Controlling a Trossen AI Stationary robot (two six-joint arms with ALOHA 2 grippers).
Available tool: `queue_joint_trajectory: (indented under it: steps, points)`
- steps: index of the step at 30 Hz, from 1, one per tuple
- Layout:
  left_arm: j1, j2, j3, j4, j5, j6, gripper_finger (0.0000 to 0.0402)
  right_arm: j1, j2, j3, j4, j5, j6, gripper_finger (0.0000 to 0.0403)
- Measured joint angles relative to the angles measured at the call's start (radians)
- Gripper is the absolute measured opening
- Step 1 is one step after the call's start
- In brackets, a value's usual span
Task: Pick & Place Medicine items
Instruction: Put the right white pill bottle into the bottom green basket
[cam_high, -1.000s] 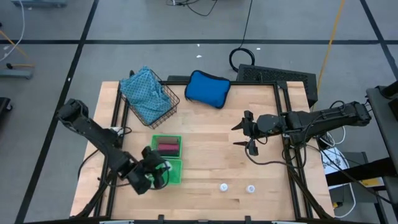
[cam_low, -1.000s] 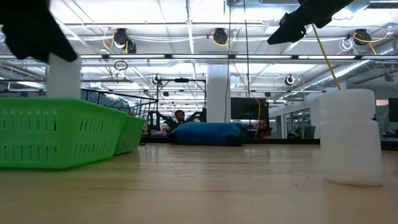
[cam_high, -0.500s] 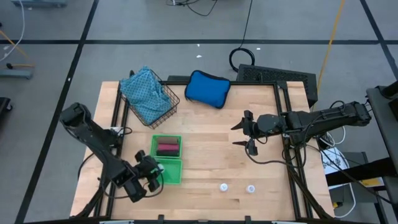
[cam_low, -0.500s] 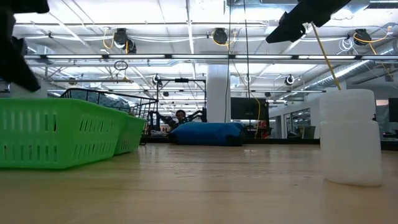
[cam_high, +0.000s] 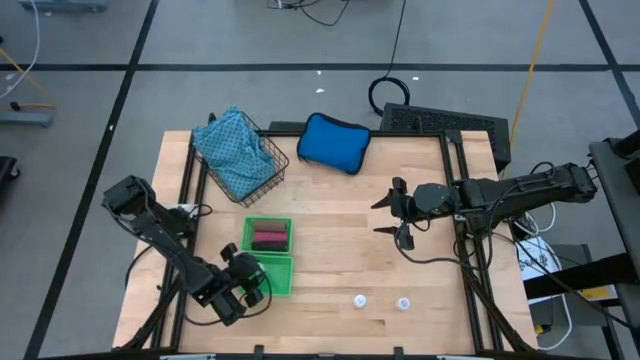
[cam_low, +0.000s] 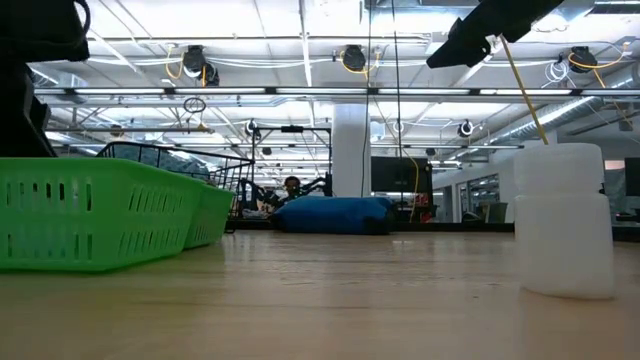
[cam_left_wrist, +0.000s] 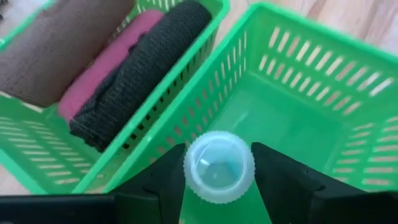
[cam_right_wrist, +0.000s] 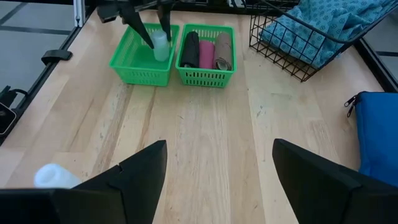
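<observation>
Gripping a white bottle (cam_left_wrist: 218, 167) between its two fingers (cam_left_wrist: 163, 180), the left gripper (cam_high: 247, 287) hovers over the near green basket (cam_left_wrist: 323, 106), which lies directly below its held bottle. Just beyond that basket from the gripper sits a second green basket (cam_left_wrist: 37, 162) holding the black piece (cam_left_wrist: 140, 68), the pink piece (cam_left_wrist: 106, 68) and the brown piece (cam_left_wrist: 56, 43) side by side. Waiting well away over bare wood, the right gripper (cam_high: 398, 214) has its fingers spread wide, with two more white bottles (cam_high: 358, 299) (cam_high: 403, 302) standing on the table (cam_high: 340, 230) near it, toward the front edge.
</observation>
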Motion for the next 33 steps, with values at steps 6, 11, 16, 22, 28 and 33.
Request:
queue_joint_trajectory:
  steps: [6,11,16,22,28,33]
  points:
    - [0.014,-0.005,0.003,-0.007,0.070,0.047,0.0201,0.000,0.000,0.000,0.000,-0.002,0.000,0.0279]
    - [0.017,-0.037,0.003,-0.040,0.076,0.060,0.0202,0.000,0.000,0.000,-0.001,-0.003,0.000,0.0279]
    - [0.017,-0.119,0.003,-0.075,0.052,0.065,0.0194,0.000,0.000,0.000,-0.004,-0.003,0.000,0.0279]
    - [0.017,-0.261,0.003,-0.075,-0.022,0.164,0.0193,0.004,-0.021,0.000,-0.005,-0.008,0.001,0.0279]
    - [0.017,-0.393,0.003,-0.073,-0.177,0.241,0.0205,0.100,-0.081,0.000,0.001,-0.087,0.026,0.0279]
    - [0.017,-0.476,0.003,-0.072,-0.344,0.242,0.0207,0.280,-0.091,0.000,0.001,-0.081,0.061,0.0279]
